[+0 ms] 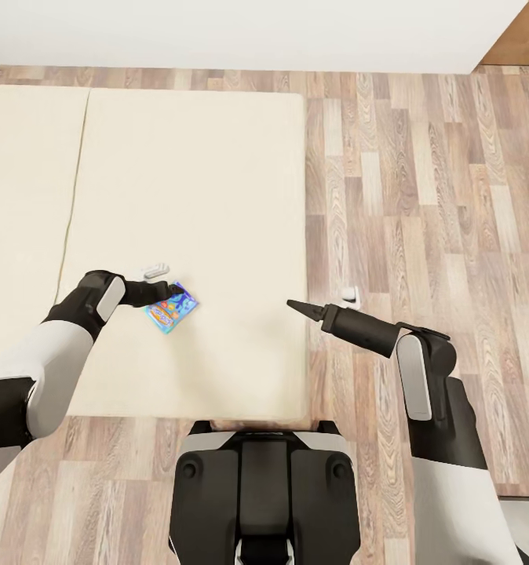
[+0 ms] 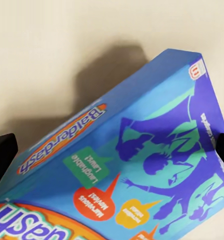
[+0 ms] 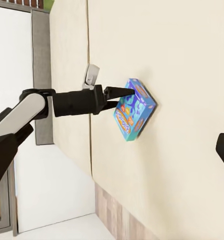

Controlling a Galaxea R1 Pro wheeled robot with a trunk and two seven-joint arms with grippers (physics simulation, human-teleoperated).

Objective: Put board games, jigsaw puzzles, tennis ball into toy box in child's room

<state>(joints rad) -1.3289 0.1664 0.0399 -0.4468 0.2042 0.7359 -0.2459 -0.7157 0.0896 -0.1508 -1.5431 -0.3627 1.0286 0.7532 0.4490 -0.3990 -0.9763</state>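
A blue board game [image 1: 170, 310] with yellow and orange cartoon print lies on the cream bed [image 1: 202, 173], near its front edge. My left gripper [image 1: 175, 292] is open over it at one corner, its fingers wide apart, and the box [image 3: 134, 109] lies flat on the cover. Close up, the box [image 2: 141, 165] sits between the two dark fingertips [image 2: 1, 155], casting a shadow on the bed. My right gripper [image 1: 290, 304] hovers open above the bed's right edge, pointing at the box with nothing in it. The toy box and the table are out of view.
Wood-plank floor [image 1: 421, 204] runs along the right of the bed and in front of it. A white wall [image 1: 241, 31] stands behind the bed. A seam [image 1: 74, 196] splits the bed cover at the left. My base [image 1: 263, 486] stands at the bed's front edge.
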